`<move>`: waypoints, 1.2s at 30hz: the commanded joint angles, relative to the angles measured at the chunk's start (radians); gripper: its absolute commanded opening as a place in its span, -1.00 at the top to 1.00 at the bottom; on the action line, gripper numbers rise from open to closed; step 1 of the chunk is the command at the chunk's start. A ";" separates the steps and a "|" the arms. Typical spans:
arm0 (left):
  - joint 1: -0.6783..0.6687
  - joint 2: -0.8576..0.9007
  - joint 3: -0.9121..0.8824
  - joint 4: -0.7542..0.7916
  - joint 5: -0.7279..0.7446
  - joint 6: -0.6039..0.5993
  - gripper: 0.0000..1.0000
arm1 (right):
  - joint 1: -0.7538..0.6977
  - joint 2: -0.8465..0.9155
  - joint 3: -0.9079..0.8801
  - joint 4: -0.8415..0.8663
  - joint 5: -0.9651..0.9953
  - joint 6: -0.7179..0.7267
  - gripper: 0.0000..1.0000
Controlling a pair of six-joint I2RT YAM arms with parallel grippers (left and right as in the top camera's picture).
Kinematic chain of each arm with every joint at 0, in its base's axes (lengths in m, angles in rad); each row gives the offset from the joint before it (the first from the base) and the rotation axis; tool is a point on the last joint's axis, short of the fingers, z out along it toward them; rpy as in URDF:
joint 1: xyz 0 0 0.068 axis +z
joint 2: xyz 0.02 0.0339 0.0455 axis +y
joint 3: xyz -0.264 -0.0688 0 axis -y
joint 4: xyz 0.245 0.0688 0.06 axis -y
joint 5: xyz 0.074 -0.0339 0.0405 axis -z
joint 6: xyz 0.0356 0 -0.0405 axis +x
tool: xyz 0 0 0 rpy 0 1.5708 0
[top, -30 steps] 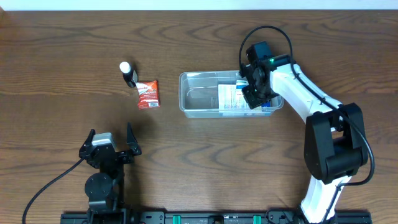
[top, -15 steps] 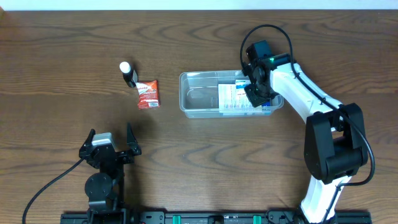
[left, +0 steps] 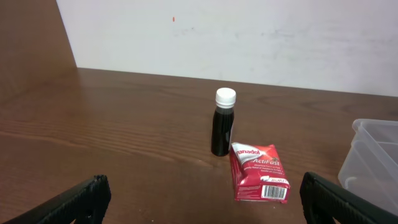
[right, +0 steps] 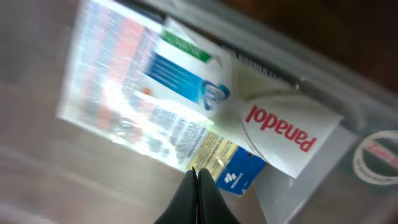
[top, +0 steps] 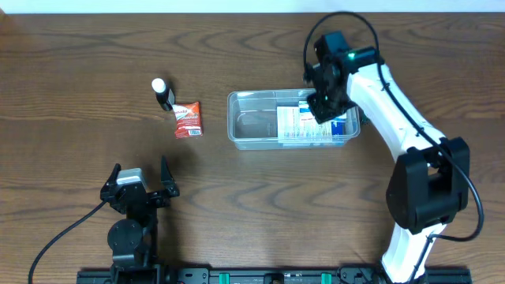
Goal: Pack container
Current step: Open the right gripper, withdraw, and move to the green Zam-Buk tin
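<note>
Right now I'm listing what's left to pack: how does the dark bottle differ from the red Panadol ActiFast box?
The dark bottle stands upright; the red Panadol ActiFast box lies flat. The bottle is a dark cylinder with a white cap; the box is rectangular, red, with a barcode. The box lies nearer the container than the bottle. Both rest on the table, outside it.
</note>
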 commanded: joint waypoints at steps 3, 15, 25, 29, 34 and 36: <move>-0.004 -0.006 -0.030 -0.019 -0.005 0.018 -0.96 | -0.014 -0.096 0.129 -0.057 -0.055 -0.010 0.97; -0.004 -0.006 -0.030 -0.019 -0.005 0.018 -0.96 | -0.271 -0.195 0.150 -0.119 -0.054 0.095 0.52; -0.004 -0.006 -0.030 -0.019 -0.005 0.018 -0.96 | -0.436 -0.188 -0.002 -0.015 -0.054 0.094 -0.98; -0.004 -0.006 -0.030 -0.019 -0.005 0.018 -0.96 | -0.436 -0.188 -0.135 0.121 -0.054 0.094 -0.98; -0.004 -0.006 -0.030 -0.019 -0.005 0.018 -0.96 | -0.412 -0.188 -0.288 0.325 -0.054 0.095 -0.97; -0.004 -0.006 -0.030 -0.019 -0.005 0.018 -0.96 | -0.402 -0.188 -0.342 0.410 -0.054 0.095 -0.98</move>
